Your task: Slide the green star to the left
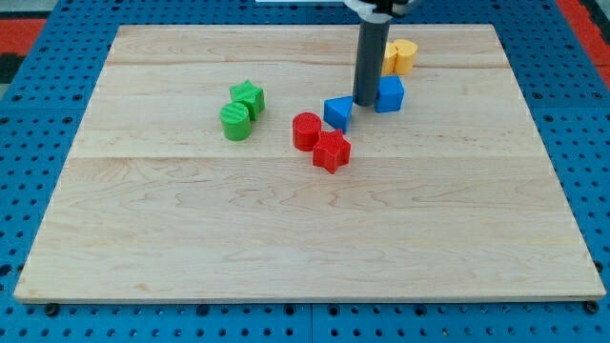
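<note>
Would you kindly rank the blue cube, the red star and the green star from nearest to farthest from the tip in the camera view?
From my tip:
1. Blue cube, just to the tip's right.
2. Red star, below and slightly left.
3. Green star, far to the left.

Single cam is being aimed down, prob. from the near edge, whole wooden board (286,248) framed.

On a pale wooden board (305,238), my tip (365,102) stands between a blue triangular block (337,112) and a blue cube (389,94), with a yellow block (401,56) behind the rod. The green star block (248,97) touches a green cylinder (235,122) well to the view's left. A red cylinder (306,131) and red star (332,151) touch near centre.
</note>
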